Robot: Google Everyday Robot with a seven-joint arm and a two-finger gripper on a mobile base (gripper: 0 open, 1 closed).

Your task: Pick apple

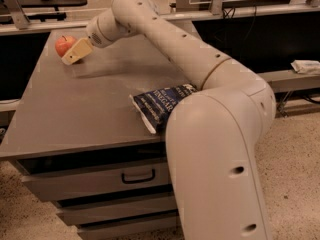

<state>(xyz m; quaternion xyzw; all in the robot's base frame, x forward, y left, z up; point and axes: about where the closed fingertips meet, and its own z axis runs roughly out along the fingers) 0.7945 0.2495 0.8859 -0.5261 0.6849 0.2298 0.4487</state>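
The apple (63, 44) is small, round and red-orange and sits at the far left corner of the grey cabinet top (85, 104). My gripper (74, 54) reaches across the top on the long white arm. Its tan finger lies right against the apple's right and front side, touching or nearly touching it. Only one finger shows from this side.
A blue chip bag (160, 104) lies near the cabinet's front right edge, partly behind my arm's big lower link (215, 169). Drawers (135, 176) sit below the top. A rail and shelves stand behind the cabinet. A white cloth (306, 66) lies on a ledge at the right.
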